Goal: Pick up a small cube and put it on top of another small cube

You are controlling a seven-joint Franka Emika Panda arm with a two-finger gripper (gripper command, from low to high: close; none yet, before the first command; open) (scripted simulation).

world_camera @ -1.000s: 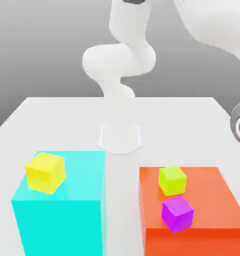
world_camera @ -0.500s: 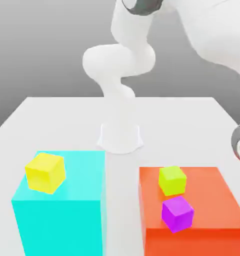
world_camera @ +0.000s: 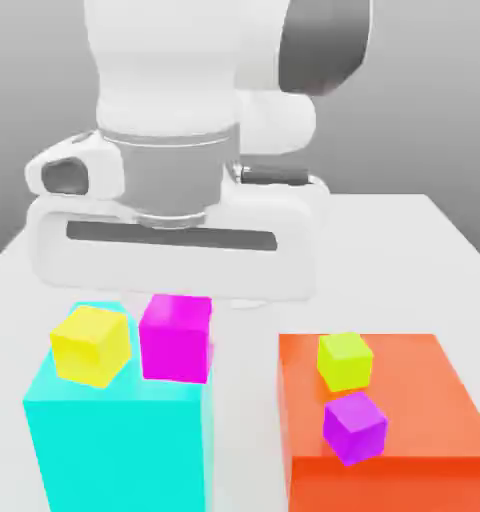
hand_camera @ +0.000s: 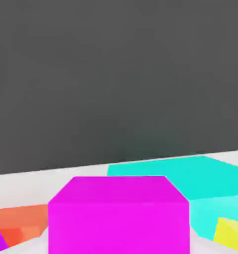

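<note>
Panda arm (world_camera: pixel 169 130) looms behind cyan block (world_camera: pixel 119 450); orange-red block (world_camera: pixel 389 400) apart, exterior view's right. Gripper (hand_camera: pixel 119 238) closed on magenta cube (world_camera: pixel 176 338), beside yellow cube (world_camera: pixel 91 346) on cyan. Lime cube (world_camera: pixel 345 361), purple cube (world_camera: pixel 355 428) on orange-red.

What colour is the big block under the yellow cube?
Bright cyan, best seen in the exterior view.

backdrop (world_camera: pixel 429 90): plain grey, darker low down | surface (world_camera: pixel 384 265): flat, white
</note>
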